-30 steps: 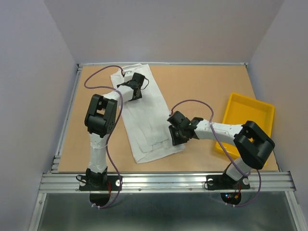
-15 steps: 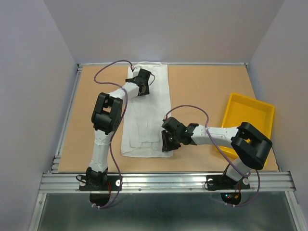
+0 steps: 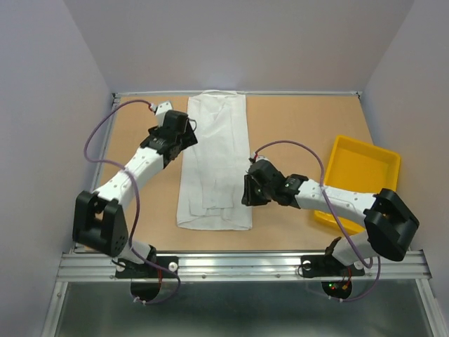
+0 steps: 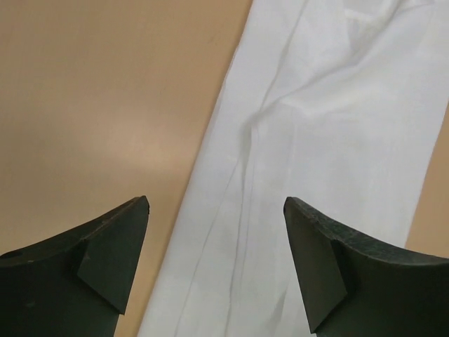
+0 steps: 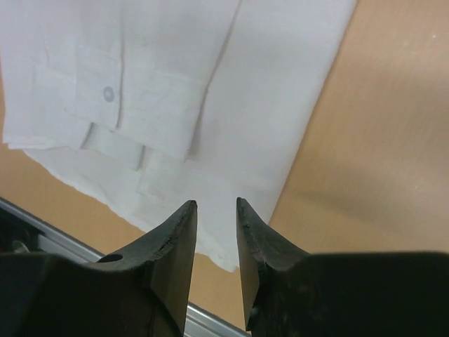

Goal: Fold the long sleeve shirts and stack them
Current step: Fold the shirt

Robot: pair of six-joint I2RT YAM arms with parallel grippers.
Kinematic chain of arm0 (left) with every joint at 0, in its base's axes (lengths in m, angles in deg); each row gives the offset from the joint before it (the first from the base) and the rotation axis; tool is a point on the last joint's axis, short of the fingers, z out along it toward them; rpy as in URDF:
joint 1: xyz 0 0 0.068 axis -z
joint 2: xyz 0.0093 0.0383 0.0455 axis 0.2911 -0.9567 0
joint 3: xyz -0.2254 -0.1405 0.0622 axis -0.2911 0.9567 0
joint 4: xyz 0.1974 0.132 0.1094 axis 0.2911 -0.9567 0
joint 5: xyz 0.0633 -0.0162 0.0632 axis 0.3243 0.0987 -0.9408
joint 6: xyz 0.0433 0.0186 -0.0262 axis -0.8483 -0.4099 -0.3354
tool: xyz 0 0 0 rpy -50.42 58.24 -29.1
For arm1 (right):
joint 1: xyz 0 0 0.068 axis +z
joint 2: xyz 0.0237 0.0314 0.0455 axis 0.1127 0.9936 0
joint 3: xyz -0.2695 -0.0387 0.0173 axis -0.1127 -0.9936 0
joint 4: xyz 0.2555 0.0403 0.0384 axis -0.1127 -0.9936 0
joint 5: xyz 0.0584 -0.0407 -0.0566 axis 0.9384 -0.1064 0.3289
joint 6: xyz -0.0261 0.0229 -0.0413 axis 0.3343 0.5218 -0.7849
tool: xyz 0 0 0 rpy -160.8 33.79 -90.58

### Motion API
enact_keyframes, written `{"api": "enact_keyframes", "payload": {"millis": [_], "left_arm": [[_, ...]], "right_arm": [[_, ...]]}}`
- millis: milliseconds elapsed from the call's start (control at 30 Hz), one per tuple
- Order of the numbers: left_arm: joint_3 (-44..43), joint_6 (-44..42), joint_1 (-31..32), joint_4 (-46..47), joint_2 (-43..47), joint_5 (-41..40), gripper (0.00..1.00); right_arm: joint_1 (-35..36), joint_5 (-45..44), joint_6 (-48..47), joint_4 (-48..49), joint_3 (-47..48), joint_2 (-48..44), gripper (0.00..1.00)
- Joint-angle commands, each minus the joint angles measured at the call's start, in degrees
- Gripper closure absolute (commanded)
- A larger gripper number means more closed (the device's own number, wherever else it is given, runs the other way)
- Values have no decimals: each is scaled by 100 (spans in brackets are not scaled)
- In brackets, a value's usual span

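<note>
We see the white shirt [image 3: 214, 161] folded long on the counter [image 3: 295, 126]. Our left jaws are spread wide over its edge. Our right jaws stand narrowly parted, gripping nothing.

The right gripper [image 5: 216, 205], dark jaws slightly apart with nothing between them, hangs over the near right corner of the folded white shirt [image 5: 210, 84]. A cuff bearing one pale button [image 5: 107, 93] lies on the shirt. The tan table [image 5: 379, 140] shows to the shirt's right, and a metal rail [image 5: 56, 235] borders the near side.
</note>
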Motion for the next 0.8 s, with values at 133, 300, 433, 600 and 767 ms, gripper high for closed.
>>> {"api": "enact_keyframes", "payload": {"millis": [133,300,433,600,767], "left_arm": [[2740,998,46,144,1596,1214,18],[3505,1201,108,425,1870,1523,19],[3831,1298,108,767,1845,1637,20],[3866,1421,169,952,1528,2006,20],[3928,1588,257,830,1948,2076,20]], "right_arm": [[-126,-308,-351,-101,699,673,66],[-152,-519,-501,-101,875,1140,68],[-170,-818,-650,-92,867,1500,69],[-275,-1081,-773,-92,639,1668,70],[-477,-1117,-844,-101,401,1423,71]]}}
